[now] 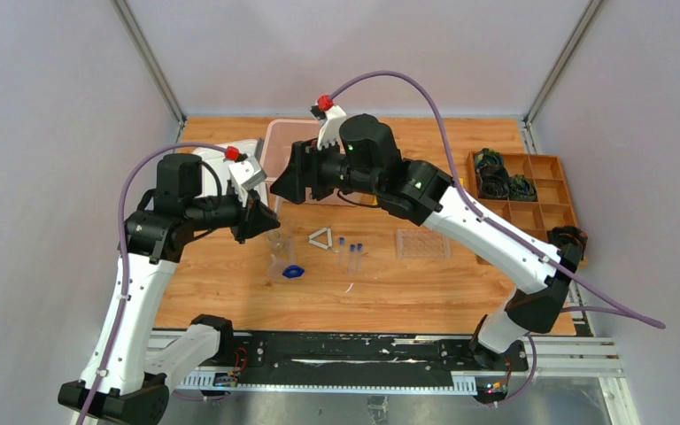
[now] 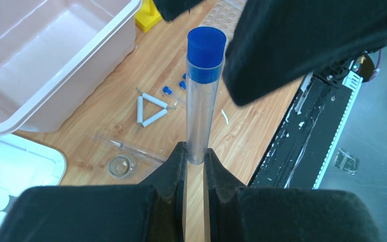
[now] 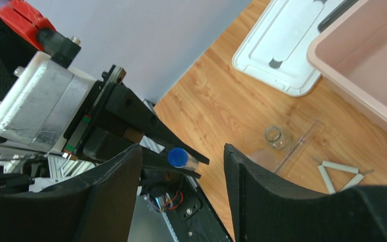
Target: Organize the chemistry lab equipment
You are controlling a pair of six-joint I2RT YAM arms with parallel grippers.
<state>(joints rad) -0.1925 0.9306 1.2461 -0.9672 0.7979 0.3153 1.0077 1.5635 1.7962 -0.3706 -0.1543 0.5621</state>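
Observation:
My left gripper is shut on the base of a clear blue-capped tube and holds it above the table. Its blue cap points between the two fingers of my right gripper, which is open and not touching it. In the top view the left gripper and right gripper meet near the pink bin. On the table lie the white triangle frame, the small blue piece, three more blue-capped tubes, glass beakers and the clear tube rack.
A pink bin stands at the back middle with a white lid to its left. An orange compartment tray with dark items sits at the right edge. A yellow block lies beside the bin.

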